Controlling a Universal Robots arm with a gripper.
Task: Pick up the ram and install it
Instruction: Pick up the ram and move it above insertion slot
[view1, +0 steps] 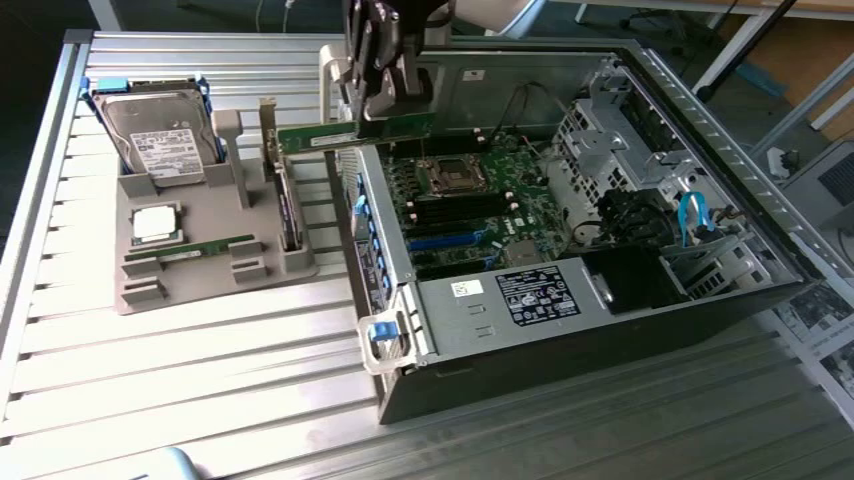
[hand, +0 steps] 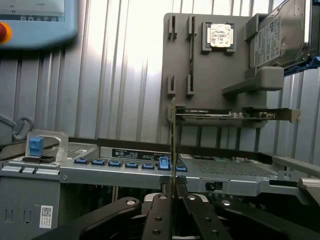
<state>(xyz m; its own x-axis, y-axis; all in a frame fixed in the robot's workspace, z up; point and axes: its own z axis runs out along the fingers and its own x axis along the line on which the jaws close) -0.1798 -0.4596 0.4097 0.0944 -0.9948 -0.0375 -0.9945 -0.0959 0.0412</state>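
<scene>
I see the gripper (view1: 392, 114) (hand: 173, 193) pinched narrow on the ram (view1: 334, 137) (hand: 173, 142), holding the green stick on its long edge, up in the air over the left wall of the open computer case (view1: 587, 330). One end of it reaches out over the grey parts holder (view1: 214, 285) (hand: 215, 80); the other is over the motherboard (view1: 467, 195), apart from the board. On the holder I can make out a second ram stick (view1: 195, 250) lying in its slot, the square CPU (view1: 156, 222) (hand: 220, 36) beside it, and the hard drive (view1: 163, 142) (hand: 280, 35) propped at the far end. Case and holder sit on the ribbed metal desk (view1: 200, 390).
</scene>
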